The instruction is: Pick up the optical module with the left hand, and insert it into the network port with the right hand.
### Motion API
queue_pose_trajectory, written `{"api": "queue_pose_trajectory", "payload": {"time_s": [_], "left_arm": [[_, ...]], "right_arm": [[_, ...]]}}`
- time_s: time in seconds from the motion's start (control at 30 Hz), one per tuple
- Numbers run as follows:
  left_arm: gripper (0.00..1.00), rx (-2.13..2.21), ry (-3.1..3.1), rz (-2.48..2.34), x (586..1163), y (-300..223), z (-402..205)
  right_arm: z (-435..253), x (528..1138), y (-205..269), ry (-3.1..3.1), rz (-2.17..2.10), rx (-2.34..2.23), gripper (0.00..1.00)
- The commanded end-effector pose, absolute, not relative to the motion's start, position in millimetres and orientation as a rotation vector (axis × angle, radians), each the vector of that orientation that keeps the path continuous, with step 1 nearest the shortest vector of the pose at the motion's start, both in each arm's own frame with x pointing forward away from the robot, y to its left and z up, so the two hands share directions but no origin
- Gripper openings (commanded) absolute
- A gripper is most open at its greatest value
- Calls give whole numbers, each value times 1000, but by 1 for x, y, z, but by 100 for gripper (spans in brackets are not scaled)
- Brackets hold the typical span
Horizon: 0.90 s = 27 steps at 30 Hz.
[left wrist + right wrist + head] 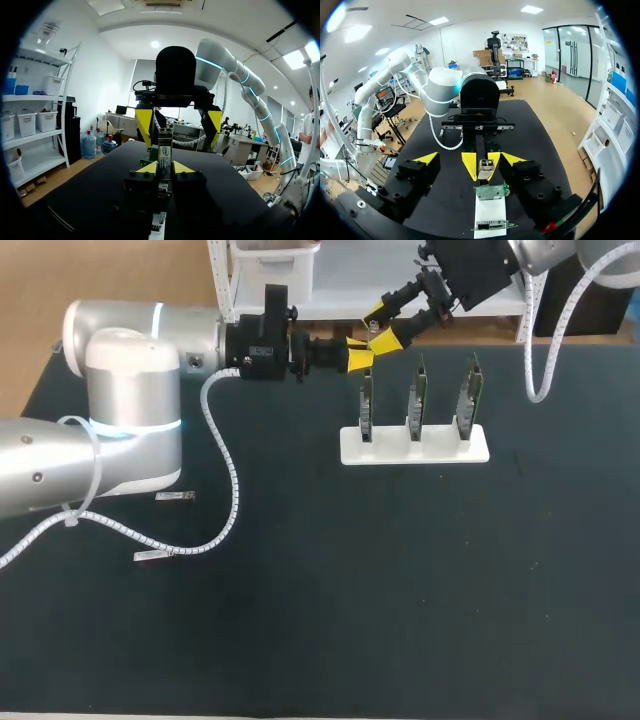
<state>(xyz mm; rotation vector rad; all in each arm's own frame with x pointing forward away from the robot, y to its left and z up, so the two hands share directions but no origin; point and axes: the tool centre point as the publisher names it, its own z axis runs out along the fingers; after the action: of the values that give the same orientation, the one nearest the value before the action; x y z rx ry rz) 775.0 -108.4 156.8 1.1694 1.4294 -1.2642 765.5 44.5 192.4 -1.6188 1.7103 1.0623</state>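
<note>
The optical module [164, 149], a slim metal piece with a whitish-silver label, is clamped in my left gripper [165, 168], which is shut on it and holds it upright above the table's far side. In the head view my left gripper [360, 353] meets my right gripper [383, 324] just behind the white stand [413, 446]. My right gripper [469, 159] is open, its yellow fingertips [426, 159] on either side of the module [485, 169] without touching it. Three upright green network cards [417, 400] stand in the stand, below and in front of both grippers.
Two spare modules lie on the black table at the left, one [175, 497] near my left arm's elbow and another [152, 556] closer to the front. A white spiral cable [228, 475] hangs from my left arm down to the table.
</note>
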Motion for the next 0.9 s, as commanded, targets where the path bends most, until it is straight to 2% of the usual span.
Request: {"api": "queue_pose_trajectory", "payload": {"time_s": [0.03,0.6,0.63,0.67,0.9], "left_arm": [[0,1170,1429,-1266,776,-109,156],[0,1170,1429,-1266,776,-109,156],[41,1170,1429,-1266,776,-109,156],[100,1170,1429,-1266,776,-109,156],[100,1170,1429,-1266,776,-109,156]], "right_arm": [[192,763,44,1710,1057,-1615,0],[192,763,42,1705,1071,-1605,0],[192,763,42,1705,1070,-1604,0],[192,763,42,1705,1069,-1603,0],[192,761,39,1709,1065,-1593,0]]}}
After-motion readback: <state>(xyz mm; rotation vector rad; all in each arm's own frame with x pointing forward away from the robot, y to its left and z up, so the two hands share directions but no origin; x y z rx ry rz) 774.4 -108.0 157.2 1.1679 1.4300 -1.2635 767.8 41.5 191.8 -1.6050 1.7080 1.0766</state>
